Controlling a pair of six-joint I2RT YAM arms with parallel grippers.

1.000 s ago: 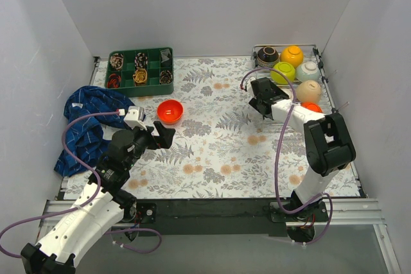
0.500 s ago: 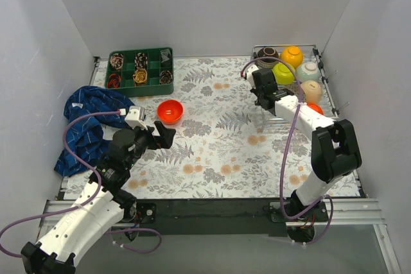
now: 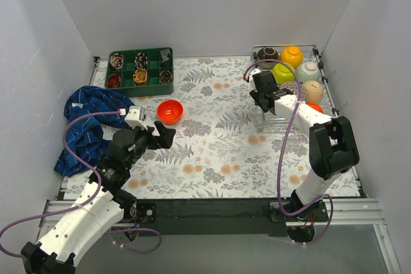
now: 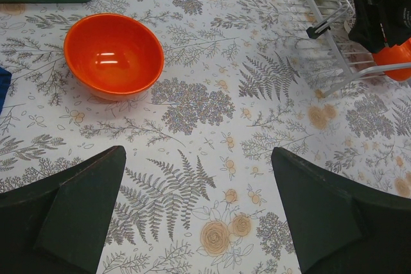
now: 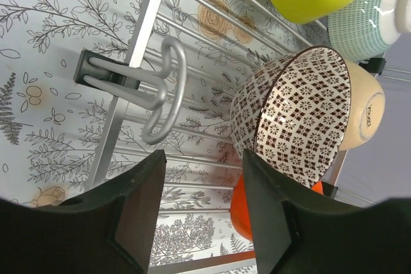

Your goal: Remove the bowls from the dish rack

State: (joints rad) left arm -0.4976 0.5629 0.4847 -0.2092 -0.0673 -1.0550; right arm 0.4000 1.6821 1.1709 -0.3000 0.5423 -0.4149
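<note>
The wire dish rack [image 3: 260, 51] stands at the back right and holds several bowls: dark brown [image 3: 268, 54], yellow-orange [image 3: 291, 55], lime green [image 3: 283, 72], pale mint [image 3: 308, 70], beige [image 3: 312, 90], red-orange [image 3: 313, 107] and white patterned [image 3: 293, 87]. My right gripper [image 3: 273, 96] is open and empty over the rack's front left bars [image 5: 138, 49]. In the right wrist view it [image 5: 202, 158] sits just left of the patterned bowl [image 5: 302, 120], which leans on its side against the beige bowl [image 5: 366, 110]. Another red-orange bowl [image 3: 170, 111] sits upright on the table. My left gripper [image 3: 166, 134] is open and empty, short of it [image 4: 112, 56].
A green compartment tray [image 3: 141, 68] stands at the back left. A blue cloth [image 3: 87, 126] lies crumpled at the left edge. White walls close in the floral-patterned table. The rack's wire handle loop [image 5: 164, 88] sticks up just ahead of my right gripper.
My right gripper is still over the rack's front left bars, close to the patterned bowl. The left arm has not moved.
</note>
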